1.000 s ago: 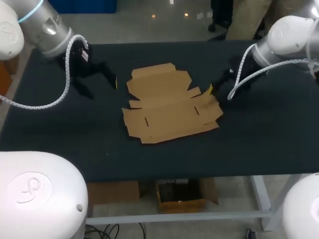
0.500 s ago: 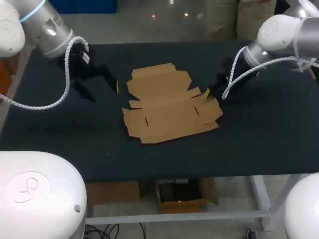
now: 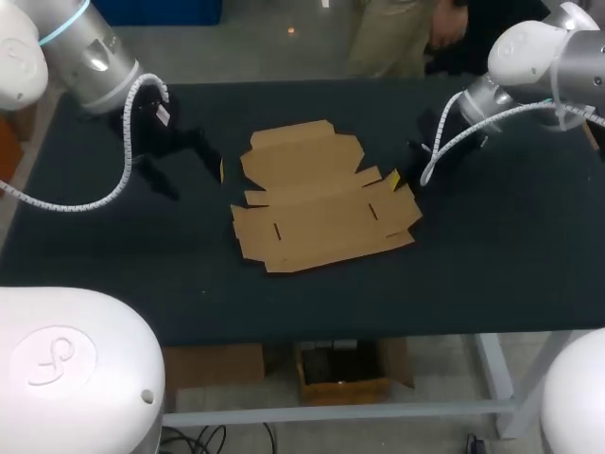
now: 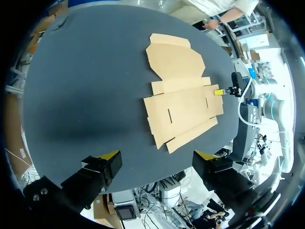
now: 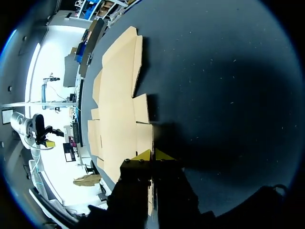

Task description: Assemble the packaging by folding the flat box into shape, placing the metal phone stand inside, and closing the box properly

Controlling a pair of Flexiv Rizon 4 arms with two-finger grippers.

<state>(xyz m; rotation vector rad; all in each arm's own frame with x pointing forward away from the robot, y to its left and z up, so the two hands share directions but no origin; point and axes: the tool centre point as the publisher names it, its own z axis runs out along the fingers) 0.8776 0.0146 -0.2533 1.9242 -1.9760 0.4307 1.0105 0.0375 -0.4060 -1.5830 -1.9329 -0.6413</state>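
Observation:
The flat brown cardboard box [image 3: 317,196] lies unfolded in the middle of the black table, also in the left wrist view [image 4: 183,102] and the right wrist view [image 5: 116,109]. My left gripper [image 3: 219,168] hovers just left of the box, open wide with nothing between its fingers [image 4: 157,157]. My right gripper [image 3: 391,179] is shut, its yellow tips pressed together [image 5: 152,155] at the edge of the box's right side flap [image 5: 143,138]. I cannot tell if it pinches the flap. No phone stand is in view.
Bare black tabletop [image 3: 492,246] surrounds the box on all sides, with wide room toward the front edge [image 3: 378,333]. The right arm's white cable [image 3: 444,151] loops down beside its gripper.
My right gripper has closed from wide open and shifted a little left and down onto the flap's edge. The left arm and the box have barely moved.

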